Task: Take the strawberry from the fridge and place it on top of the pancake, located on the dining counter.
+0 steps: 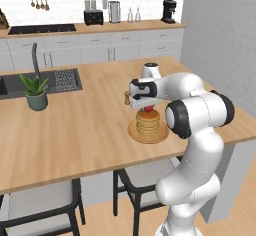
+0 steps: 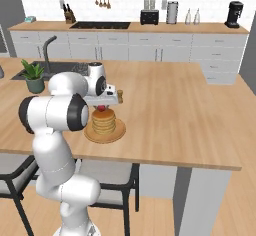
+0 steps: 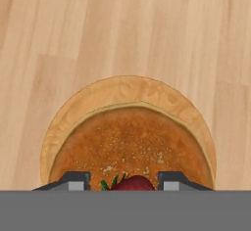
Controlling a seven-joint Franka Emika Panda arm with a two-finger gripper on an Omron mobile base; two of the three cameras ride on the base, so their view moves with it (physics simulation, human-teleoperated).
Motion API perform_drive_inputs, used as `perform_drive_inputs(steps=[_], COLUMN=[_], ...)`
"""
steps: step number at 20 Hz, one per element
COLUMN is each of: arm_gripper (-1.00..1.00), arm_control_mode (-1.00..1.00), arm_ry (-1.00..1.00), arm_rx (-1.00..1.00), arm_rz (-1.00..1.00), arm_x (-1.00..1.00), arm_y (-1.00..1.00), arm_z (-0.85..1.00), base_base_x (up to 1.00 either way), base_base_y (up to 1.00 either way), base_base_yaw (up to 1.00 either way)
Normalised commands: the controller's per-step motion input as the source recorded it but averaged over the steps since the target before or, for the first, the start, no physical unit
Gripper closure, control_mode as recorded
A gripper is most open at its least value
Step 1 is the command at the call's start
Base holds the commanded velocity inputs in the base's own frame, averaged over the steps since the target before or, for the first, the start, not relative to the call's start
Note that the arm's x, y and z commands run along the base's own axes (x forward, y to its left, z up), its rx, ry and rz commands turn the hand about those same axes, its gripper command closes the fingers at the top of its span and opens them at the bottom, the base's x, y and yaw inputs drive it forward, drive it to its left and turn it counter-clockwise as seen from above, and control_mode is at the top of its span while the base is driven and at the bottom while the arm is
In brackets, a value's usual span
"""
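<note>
The pancake (image 1: 148, 122) (image 2: 104, 122) (image 3: 132, 142) is a golden-brown stack on a tan plate (image 1: 134, 134) (image 2: 119, 132) (image 3: 132, 89) near the front edge of the dining counter (image 1: 90, 125) (image 2: 170, 110). The dark-red strawberry (image 1: 148, 109) (image 2: 101, 108) (image 3: 134, 183) rests on top of the stack. My gripper (image 1: 146, 104) (image 2: 102, 102) (image 3: 123, 182) hangs straight over it, open, with a fingertip (image 3: 73, 181) on either side of the berry and small gaps showing. The fridge is out of view.
One small brown shaker stands just behind the plate. A potted plant (image 1: 36, 91) (image 2: 34, 77) and a sink (image 1: 50, 80) lie to the left. Black-framed stools (image 1: 45, 205) (image 2: 112, 180) sit under the counter's front edge.
</note>
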Motion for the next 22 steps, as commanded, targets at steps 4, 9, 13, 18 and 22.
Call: perform_drive_inputs(steps=[4,9,13,18,22], arm_gripper=[-1.0,-1.0,-1.0,-1.0,-1.0], arm_control_mode=[-1.0,-1.0,-1.0,-1.0,-1.0], arm_ry=[0.0,0.0,0.0,0.0,0.0], arm_rx=[0.0,0.0,0.0,0.0,0.0], arm_rz=[0.0,0.0,0.0,0.0,0.0], arm_x=[0.0,0.0,0.0,0.0,0.0], arm_y=[0.0,0.0,0.0,0.0,0.0], arm_z=[-0.03,0.0,0.0,0.01,0.16], base_base_x=[0.0,0.0,0.0,0.0,0.0], base_base_y=[0.0,0.0,0.0,0.0,0.0], base_base_yaw=[0.0,0.0,0.0,0.0,0.0])
